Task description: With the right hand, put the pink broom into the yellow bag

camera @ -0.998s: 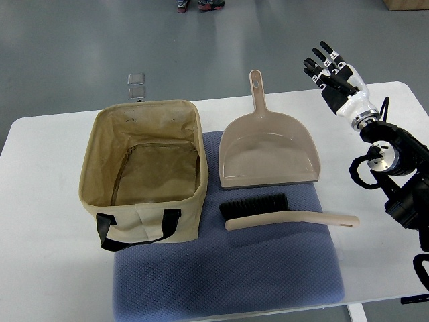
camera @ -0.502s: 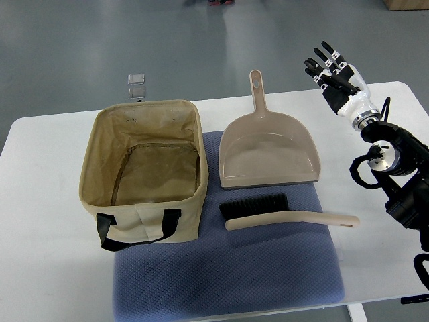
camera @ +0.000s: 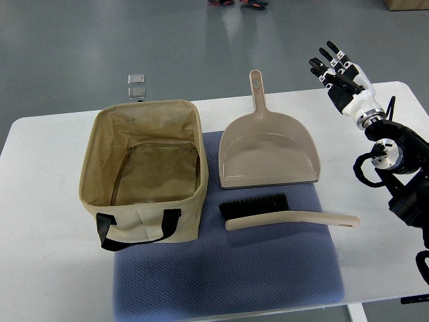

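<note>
The broom [camera: 288, 215] lies flat on the blue mat [camera: 228, 268], a pale pinkish-beige handle pointing right and black bristles at its left end. The yellowish fabric bag [camera: 142, 168] stands open at the left, black strap on its near side, nothing visible inside. My right hand [camera: 338, 70] hovers high at the back right of the table, fingers spread and holding nothing, well away from the broom. The left arm does not show.
A beige dustpan [camera: 268, 151] lies behind the broom, its handle pointing away. The white table [camera: 47, 268] ends just right of my right arm. Two small grey squares [camera: 136, 85] sit on the floor beyond the bag.
My right hand has drifted slightly to the right. The broom, bag and dustpan have not moved.
</note>
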Tool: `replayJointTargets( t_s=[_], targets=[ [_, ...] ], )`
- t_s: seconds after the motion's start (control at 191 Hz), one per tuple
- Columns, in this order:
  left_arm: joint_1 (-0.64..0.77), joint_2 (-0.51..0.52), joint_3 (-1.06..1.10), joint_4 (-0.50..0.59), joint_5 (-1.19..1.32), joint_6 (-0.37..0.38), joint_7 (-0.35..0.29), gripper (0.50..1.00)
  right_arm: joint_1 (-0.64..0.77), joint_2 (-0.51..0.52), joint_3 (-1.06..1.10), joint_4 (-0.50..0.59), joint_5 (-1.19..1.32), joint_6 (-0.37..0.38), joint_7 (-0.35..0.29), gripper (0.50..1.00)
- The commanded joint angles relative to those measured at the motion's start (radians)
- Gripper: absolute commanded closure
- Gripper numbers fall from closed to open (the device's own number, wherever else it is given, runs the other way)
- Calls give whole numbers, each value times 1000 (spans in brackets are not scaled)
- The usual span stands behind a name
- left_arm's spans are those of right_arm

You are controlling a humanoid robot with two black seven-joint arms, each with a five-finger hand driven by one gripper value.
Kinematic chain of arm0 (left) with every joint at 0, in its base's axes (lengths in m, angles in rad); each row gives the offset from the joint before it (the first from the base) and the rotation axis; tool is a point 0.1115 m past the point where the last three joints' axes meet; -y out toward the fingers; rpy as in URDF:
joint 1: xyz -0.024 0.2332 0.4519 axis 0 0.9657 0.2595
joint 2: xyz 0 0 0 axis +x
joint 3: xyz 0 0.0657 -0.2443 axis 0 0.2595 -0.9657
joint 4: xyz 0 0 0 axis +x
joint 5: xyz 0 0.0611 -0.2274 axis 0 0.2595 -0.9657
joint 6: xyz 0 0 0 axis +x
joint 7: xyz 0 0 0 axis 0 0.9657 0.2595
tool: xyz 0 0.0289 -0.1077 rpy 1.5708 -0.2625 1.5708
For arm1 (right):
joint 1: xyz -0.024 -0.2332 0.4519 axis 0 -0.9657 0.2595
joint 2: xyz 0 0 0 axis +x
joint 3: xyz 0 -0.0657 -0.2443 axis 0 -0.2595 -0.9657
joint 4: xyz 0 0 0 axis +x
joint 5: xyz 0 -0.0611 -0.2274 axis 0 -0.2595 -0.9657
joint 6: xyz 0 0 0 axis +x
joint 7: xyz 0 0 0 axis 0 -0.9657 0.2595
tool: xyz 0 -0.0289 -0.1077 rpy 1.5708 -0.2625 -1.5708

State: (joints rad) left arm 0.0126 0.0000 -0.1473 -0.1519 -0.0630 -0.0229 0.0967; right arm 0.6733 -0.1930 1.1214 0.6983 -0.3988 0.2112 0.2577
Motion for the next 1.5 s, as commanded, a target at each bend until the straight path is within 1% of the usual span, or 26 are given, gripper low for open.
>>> replayJointTargets(
  t_s=[0.0, 0.204, 0.256, 0.345, 0.413, 0.502, 0.617, 0.674, 0.684, 0.784, 0.805, 0.888, 1.019, 1.123, 1.27, 1.416, 1.494],
  targets=[
    [0, 0, 0, 0, 0, 0, 0, 500, 2, -3, 0, -2, 0, -10, 0, 570],
    [0, 0, 0, 0, 0, 0, 0, 500, 11, -14, -5, 0, 0, -15, 0, 570],
    [0, 0, 0, 0, 0, 0, 0, 500, 11, -17, -15, 1, 0, -29, 0, 570],
    [0, 0, 0, 0, 0, 0, 0, 500, 15, -52, -28, 9, 2, -56, -2, 570],
    [0, 0, 0, 0, 0, 0, 0, 500, 20, -66, -58, 20, 0, -59, -2, 570],
    [0, 0, 0, 0, 0, 0, 0, 500, 60, -94, -146, 38, -9, -61, -5, 570],
    [0, 0, 0, 0, 0, 0, 0, 500, 114, -218, -341, 84, -11, -69, -3, 570],
    [0, 0, 0, 0, 0, 0, 0, 500, 141, -287, -431, 128, -12, -69, -3, 570],
    [0, 0, 0, 0, 0, 0, 0, 500, 141, -287, -431, 129, -12, -69, -3, 570],
    [-2, 0, 2, 0, 0, 0, 0, 500, 157, -402, -523, 222, -31, -67, -5, 570],
    [0, 0, 2, 0, 0, 0, 0, 500, 158, -411, -531, 231, -37, -65, -5, 570],
    [-2, 0, 2, 0, 0, 0, 0, 500, 172, -474, -575, 305, -123, -65, -8, 570],
    [-2, 0, 2, 0, 0, 0, 0, 500, 172, -552, -632, 417, -342, -53, -12, 570],
    [-2, 0, 2, 0, 0, 0, 0, 500, 181, -618, -669, 518, -549, -26, -14, 570],
    [-3, 0, 2, 0, 0, 0, 0, 500, 183, -695, -724, 647, -798, 59, -20, 570],
    [-3, 0, 2, 0, 0, 0, 0, 500, 195, -744, -747, 696, -867, 142, -20, 570],
    [-3, 0, 2, 0, 0, 0, 0, 500, 201, -790, -747, 756, -870, 194, -20, 570]
  ],
)
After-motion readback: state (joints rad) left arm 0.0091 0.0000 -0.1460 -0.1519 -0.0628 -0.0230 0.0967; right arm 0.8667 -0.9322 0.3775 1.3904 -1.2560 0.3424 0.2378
